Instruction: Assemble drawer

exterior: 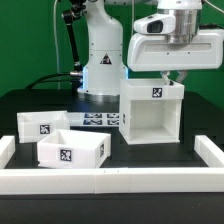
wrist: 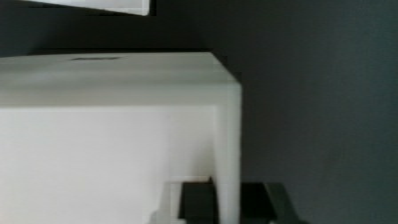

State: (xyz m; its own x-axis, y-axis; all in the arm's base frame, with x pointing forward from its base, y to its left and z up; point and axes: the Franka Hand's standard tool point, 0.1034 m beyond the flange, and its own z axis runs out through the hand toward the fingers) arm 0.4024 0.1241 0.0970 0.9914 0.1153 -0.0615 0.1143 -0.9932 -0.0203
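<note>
Rail (exterior: 110, 181), tagged front tray (exterior: 72, 156), rear tray (exterior: 38, 126); hand (wrist: 228, 202) clamps tagged housing (exterior: 150, 125)

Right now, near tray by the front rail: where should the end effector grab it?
Take the near tray by one thin upright side wall, coming straight down from above, one finger inside and one outside. It sits upright with its top open, so the rims are exposed. The whole body looks too wide to span, and the low walls offer little to pinch from the side.
</note>
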